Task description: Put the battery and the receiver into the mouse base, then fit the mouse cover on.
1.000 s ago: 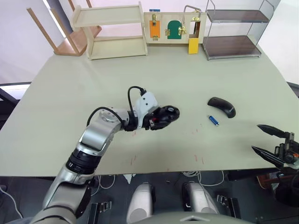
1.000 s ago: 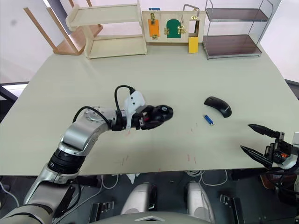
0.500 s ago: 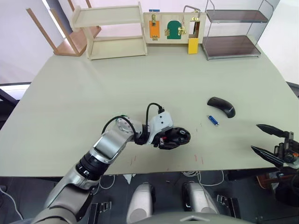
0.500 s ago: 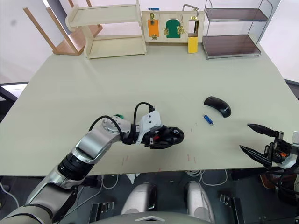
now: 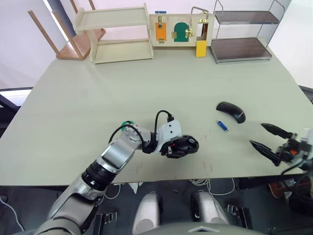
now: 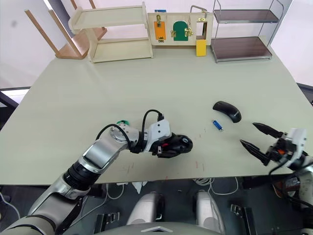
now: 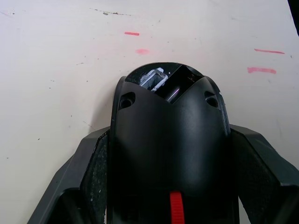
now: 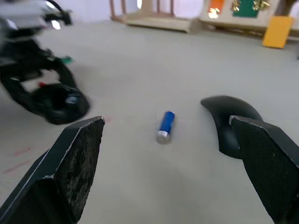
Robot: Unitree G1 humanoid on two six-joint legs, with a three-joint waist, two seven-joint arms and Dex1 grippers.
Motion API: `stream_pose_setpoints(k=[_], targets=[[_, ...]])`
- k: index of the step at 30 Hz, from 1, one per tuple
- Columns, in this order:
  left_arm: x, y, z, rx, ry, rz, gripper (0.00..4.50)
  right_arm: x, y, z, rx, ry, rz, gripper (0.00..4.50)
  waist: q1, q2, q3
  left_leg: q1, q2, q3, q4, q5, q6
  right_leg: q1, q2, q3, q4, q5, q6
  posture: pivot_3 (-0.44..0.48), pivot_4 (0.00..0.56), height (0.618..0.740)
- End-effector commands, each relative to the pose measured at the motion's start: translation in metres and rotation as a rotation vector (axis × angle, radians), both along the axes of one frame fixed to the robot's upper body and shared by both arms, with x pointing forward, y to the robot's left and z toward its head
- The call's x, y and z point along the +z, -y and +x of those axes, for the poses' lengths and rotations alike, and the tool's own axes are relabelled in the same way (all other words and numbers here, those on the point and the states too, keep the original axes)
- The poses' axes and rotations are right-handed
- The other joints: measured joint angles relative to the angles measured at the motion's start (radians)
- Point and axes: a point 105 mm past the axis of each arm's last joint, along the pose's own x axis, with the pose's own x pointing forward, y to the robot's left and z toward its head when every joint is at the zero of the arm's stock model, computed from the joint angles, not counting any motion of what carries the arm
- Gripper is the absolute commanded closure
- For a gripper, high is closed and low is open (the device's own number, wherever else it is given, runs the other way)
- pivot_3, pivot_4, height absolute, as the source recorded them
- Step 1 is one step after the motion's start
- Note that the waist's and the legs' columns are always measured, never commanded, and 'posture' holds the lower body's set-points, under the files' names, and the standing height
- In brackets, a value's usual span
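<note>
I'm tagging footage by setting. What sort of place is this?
Probably a robot test lab: a big plain table with a latch-and-lock practice board, bare shelf racks along its far edge, and loose cables on the floor.

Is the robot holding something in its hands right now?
Yes. The left gripper holds the mouse base by its two sides. The right gripper is open, holding nothing.

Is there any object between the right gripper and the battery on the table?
Nothing visible stands between them. The right gripper is open, and the battery lies on bare table ahead of its fingers. The mouse cover sits beside the battery, apart from it, off the direct path.
</note>
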Motion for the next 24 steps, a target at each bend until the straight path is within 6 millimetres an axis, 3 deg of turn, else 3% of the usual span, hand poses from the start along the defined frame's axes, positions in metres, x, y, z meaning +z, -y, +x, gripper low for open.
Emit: stream_pose_setpoints(k=[1,10,17,20,24], targets=[[-0.009,-0.004,-0.002,0.015,-0.031,0.024,1.48,0.001,-0.011,0.005,-0.088,0.001,-0.083,0.0,0.003,0.001,0.0,0.0,0.0,0.0,0.0,0.0,0.0,0.0,0.0,0.0,0.0,0.0,0.0,0.0,0.15,0.74],[-0.007,-0.003,0.0,-0.01,-0.015,0.044,1.48,-0.014,-0.028,0.02,-0.249,-0.132,-0.152,0.0,0.0,0.001,-0.001,0.0,0.0,0.0,0.001,0.0,0.0,0.0,0.0,0.0,0.001,-0.001,-0.001,0.0,0.15,0.74],[-0.008,0.001,-0.002,-0.02,-0.024,0.042,1.48,-0.018,-0.04,0.022,-0.228,-0.159,-0.141,0.0,0.001,0.001,-0.001,-0.001,0.0,0.0,0.002,0.0,0.0,0.0,0.0,0.0,0.001,-0.001,-0.001,0.0,0.15,0.74],[-0.008,-0.001,-0.001,0.001,-0.027,0.052,1.48,-0.033,-0.052,0.034,-0.261,-0.223,-0.162,0.0,0.0,0.001,-0.001,-0.001,0.0,0.0,0.003,0.0,0.0,0.0,0.0,0.0,0.001,-0.001,-0.001,0.0,0.15,0.74],[-0.008,-0.001,-0.001,0.005,-0.02,0.056,1.48,-0.034,-0.062,0.04,-0.271,-0.213,-0.181,0.0,0.001,0.001,-0.001,-0.001,0.0,-0.001,0.004,0.0,0.0,0.0,0.0,0.0,0.003,-0.001,-0.001,0.0,0.15,0.74]])
